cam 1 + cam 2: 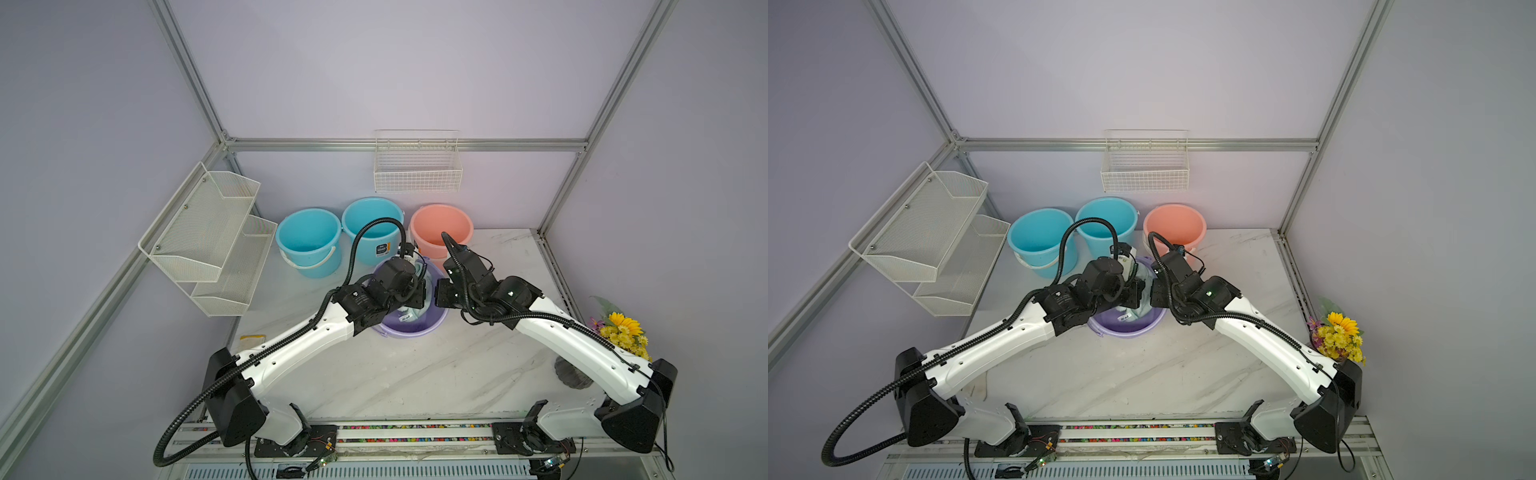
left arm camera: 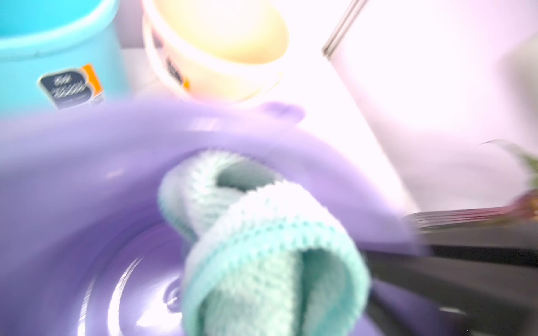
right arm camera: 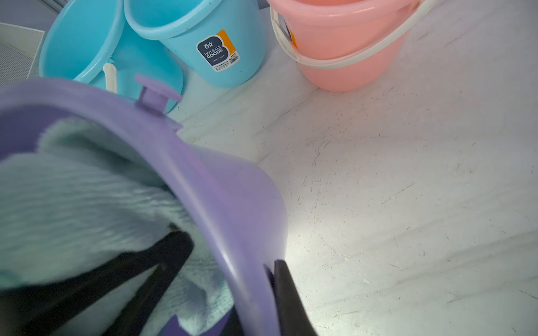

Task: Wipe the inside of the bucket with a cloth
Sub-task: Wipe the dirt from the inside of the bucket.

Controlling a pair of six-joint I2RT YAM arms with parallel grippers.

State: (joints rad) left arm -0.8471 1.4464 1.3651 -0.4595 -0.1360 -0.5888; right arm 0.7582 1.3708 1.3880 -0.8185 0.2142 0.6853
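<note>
Cloth bunched in left claw reaching down inside purple bucket, right claw pinching its rim.

Sticker on blue bucket: "HOT SALE GOODS"; barcode beneath, finer print unreadable.

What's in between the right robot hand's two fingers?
The purple bucket's wall, seen in the right wrist view: one finger inside beside the cloth, one outside.
</note>
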